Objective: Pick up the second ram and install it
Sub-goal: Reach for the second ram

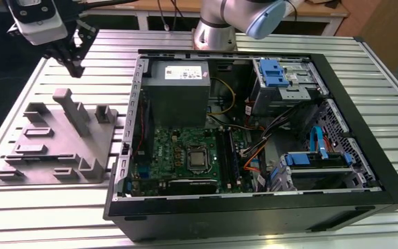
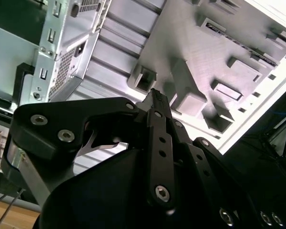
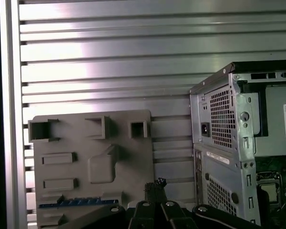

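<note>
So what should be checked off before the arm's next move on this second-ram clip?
1. End effector above the grey tray, clear of the computer case: ok.
2. End effector carrying nothing: ok, nothing is between the jaws in both wrist views.
3. Jaws open for a grasp: not ok, they look shut.
4. Second ram located: cannot tell; the blue-edged strip in the tray may be it.
5. Free slot on the motherboard: cannot tell, the slots are lit and in view but too small to judge.
</note>
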`<state>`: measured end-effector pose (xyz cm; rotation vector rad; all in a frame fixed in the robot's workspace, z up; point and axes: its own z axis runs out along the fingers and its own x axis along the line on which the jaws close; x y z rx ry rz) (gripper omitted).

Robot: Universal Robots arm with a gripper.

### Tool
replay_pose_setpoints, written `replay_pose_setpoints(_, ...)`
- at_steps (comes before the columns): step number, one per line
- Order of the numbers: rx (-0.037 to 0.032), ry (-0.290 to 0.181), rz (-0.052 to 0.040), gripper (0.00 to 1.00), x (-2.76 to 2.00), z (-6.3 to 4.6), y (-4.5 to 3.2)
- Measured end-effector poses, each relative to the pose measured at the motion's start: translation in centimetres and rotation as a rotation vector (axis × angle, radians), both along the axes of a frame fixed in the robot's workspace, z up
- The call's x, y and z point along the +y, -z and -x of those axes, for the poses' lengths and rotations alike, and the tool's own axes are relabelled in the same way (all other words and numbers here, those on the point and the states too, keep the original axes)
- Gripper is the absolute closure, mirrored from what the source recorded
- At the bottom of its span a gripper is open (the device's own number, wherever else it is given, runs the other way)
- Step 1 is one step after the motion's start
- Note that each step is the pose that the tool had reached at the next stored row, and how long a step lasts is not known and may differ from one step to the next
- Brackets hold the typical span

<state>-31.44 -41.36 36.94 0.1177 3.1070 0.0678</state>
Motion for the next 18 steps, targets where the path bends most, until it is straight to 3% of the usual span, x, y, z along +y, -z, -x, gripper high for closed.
replay_pose_setpoints(18, -0.0001, 0.000, -0.0001, 0.90, -0.54, 2.8, 0.42)
